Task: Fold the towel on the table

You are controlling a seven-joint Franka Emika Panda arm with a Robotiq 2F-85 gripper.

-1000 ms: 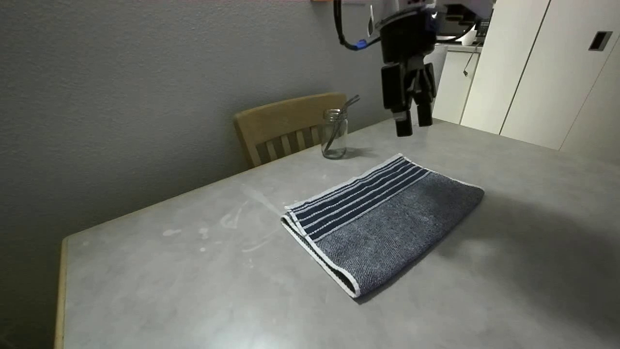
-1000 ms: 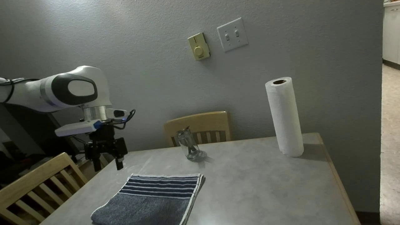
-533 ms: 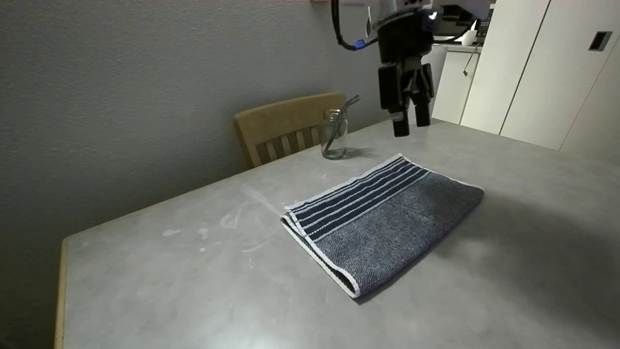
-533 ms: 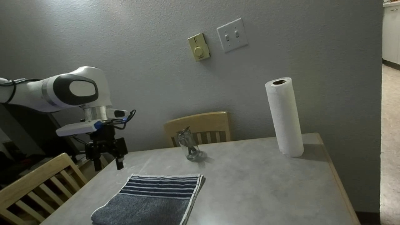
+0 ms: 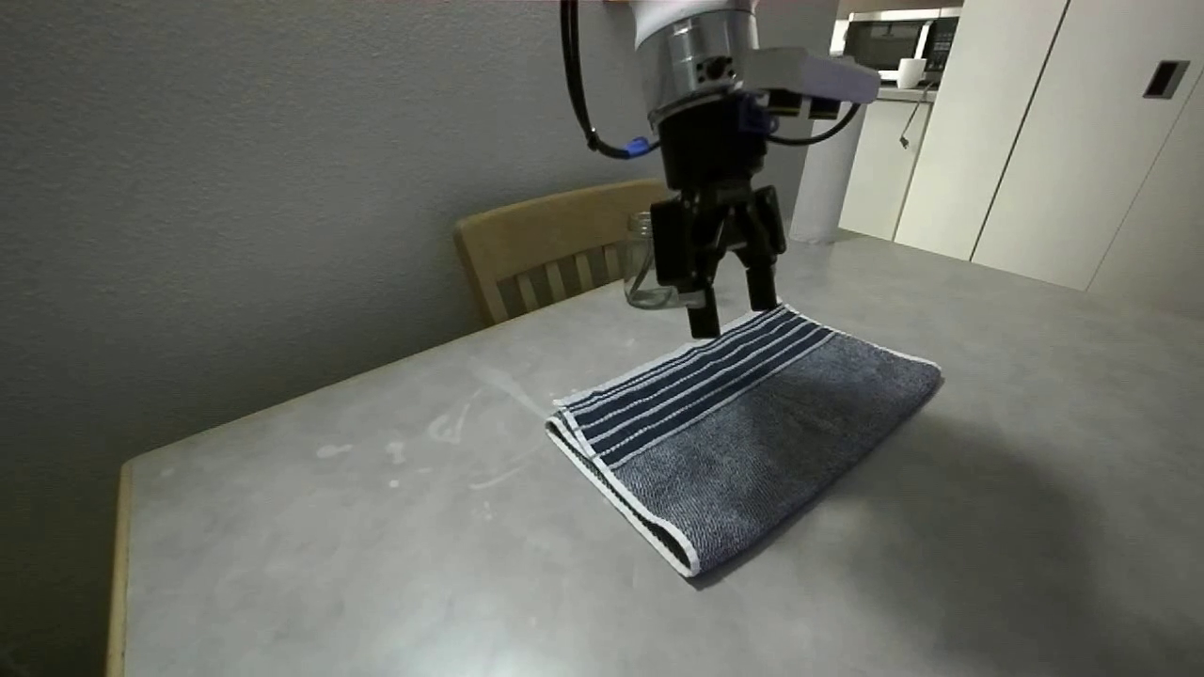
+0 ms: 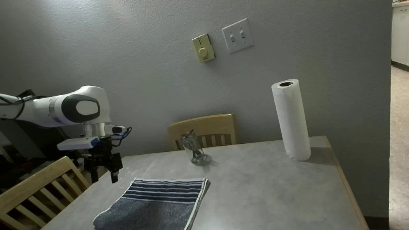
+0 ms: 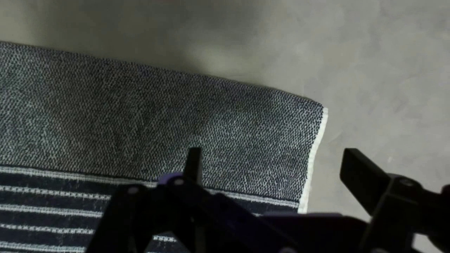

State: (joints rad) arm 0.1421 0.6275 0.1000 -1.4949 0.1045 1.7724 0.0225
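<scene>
The towel lies on the light grey table [image 5: 376, 545], dark blue-grey with white stripes near one end. It shows in both exterior views [image 5: 752, 461] [image 6: 150, 212] and in the wrist view [image 7: 140, 116]. It is doubled over; layered white edges show along one short side. My gripper [image 5: 734, 312] points down above the table, apart from the towel; it also shows in an exterior view [image 6: 104, 179]. In the wrist view my gripper [image 7: 272, 163] is open and empty. One finger [image 7: 193, 163] stands over the towel, the other beyond its white edge. Part of the striped end is hidden behind the gripper.
A glass jar [image 6: 193, 150] with utensils stands near the wall side, partly behind the gripper in an exterior view [image 5: 644, 273]. A white paper towel roll [image 6: 291, 119] stands at a table corner. Wooden chairs [image 6: 204, 126] [image 6: 35, 191] stand at the table's edges.
My gripper has come down and moved left in both exterior views, from above the towel's far corner toward its striped end. It stays open. The towel has not moved.
</scene>
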